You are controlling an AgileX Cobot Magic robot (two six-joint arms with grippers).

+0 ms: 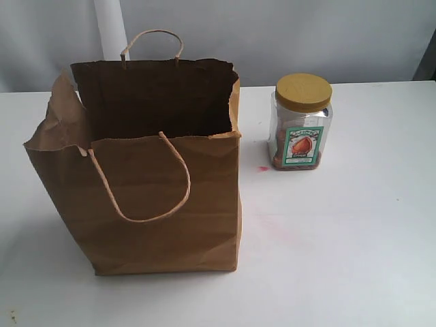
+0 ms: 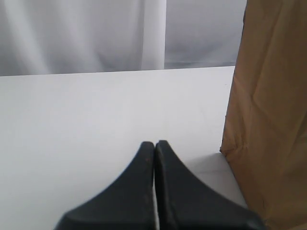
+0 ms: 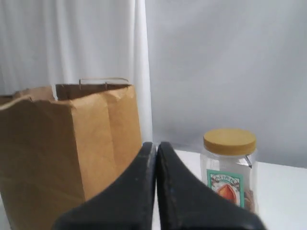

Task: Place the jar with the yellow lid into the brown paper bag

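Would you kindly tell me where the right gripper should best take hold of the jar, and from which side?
Probably the clear body just under the yellow lid, approached level from the label side, which faces the right gripper. The jar stands upright, apart from the bag, and its body looks flat-sided. The gripper is shut, so open it first.

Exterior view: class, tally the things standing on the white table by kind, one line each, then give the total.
Brown paper bag: 1
Yellow-lidded jar: 1
Total: 2
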